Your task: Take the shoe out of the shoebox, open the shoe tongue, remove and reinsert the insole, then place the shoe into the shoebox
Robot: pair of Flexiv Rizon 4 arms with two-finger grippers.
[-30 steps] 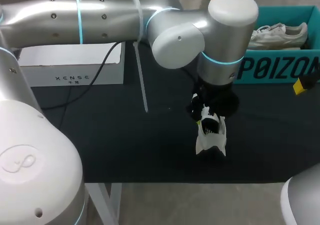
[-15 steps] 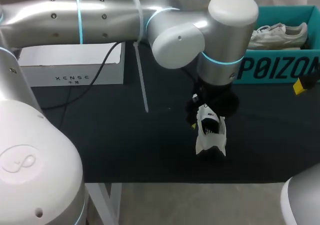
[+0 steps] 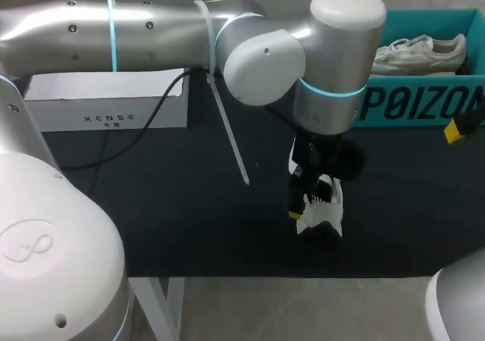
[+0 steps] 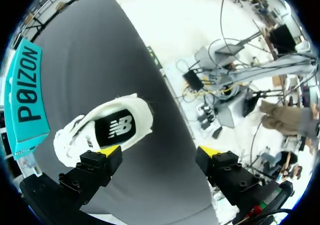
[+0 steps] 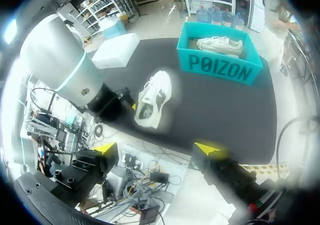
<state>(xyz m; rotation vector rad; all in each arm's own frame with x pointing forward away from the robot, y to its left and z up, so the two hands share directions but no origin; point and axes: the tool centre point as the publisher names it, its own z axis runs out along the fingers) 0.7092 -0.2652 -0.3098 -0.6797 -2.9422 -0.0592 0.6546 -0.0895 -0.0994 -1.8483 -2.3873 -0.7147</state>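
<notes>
The left gripper (image 4: 160, 151) has slid beside the shoe (image 4: 107, 127), jaws wide apart; maybe the tongue is open now. The right gripper (image 5: 157, 148) has its jaws apart too.

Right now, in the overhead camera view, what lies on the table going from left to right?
white box → white shoe → teal shoebox, which holds a second shoe

Top of the white shoe (image 3: 322, 214) at lower centre-right hidden under the left arm (image 3: 333, 91), teal shoebox (image 3: 424, 102) cut off by the right edge, second shoe (image 3: 420, 53) inside with one end behind the arm, right gripper (image 3: 452, 131) only a yellow tip at the edge
</notes>
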